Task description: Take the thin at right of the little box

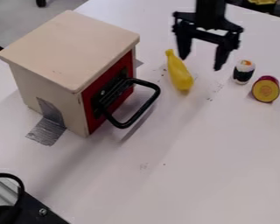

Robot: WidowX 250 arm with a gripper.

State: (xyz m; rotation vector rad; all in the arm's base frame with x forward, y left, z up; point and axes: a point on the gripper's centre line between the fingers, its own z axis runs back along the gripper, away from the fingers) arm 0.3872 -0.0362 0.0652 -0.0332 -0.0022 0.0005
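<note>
The black gripper (201,62) hangs over the upper right of the table, its two fingers spread apart with nothing held between them. A wooden box (72,48) with a red front and a black handle stands at the left, taped to the table. Right of the box lies a yellow bottle (178,72), just below the gripper's left finger in the view. Further right are a small black-and-white sushi-like piece (244,72) and a short round can (265,89) with a yellow face and dark red side, lying on its side.
The box's black handle (151,103) juts out over the white table (189,175). Silver tape (47,130) holds the box's near side. Black and metal equipment (26,209) occupies the lower left corner. Something yellow (262,1) shows at the top right edge.
</note>
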